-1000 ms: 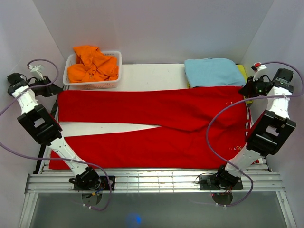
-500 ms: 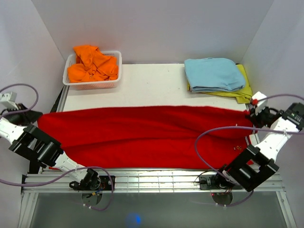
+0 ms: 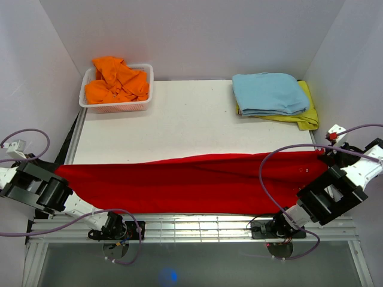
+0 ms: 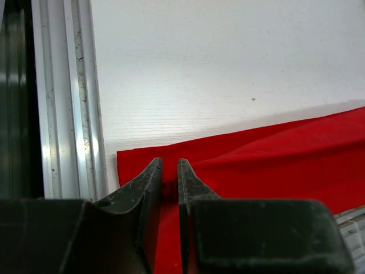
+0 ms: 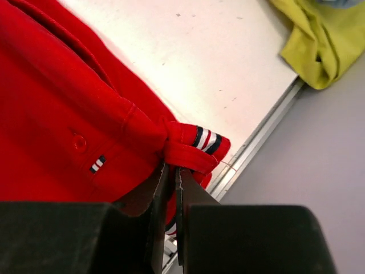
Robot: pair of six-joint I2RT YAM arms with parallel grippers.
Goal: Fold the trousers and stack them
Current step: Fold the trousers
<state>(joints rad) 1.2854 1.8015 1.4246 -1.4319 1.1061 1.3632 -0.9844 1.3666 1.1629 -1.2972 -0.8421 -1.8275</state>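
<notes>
Red trousers [image 3: 191, 179] stretched along table's [image 3: 179, 119] near edge, apparently doubled lengthwise. At the ends, left gripper [image 4: 170, 166] pinches the leg hem and right gripper [image 5: 171, 170] clenches the striped waistband corner, likely keeping the fold taut and even.

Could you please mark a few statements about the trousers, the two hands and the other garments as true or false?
1. The left hand grips the trousers. True.
2. The right hand is open, clear of the trousers. False: it is shut on their striped end.
3. The orange garment lies in the basket. True.
4. The blue garment lies on the trousers. False: it lies on a yellow garment, apart from them.
</notes>
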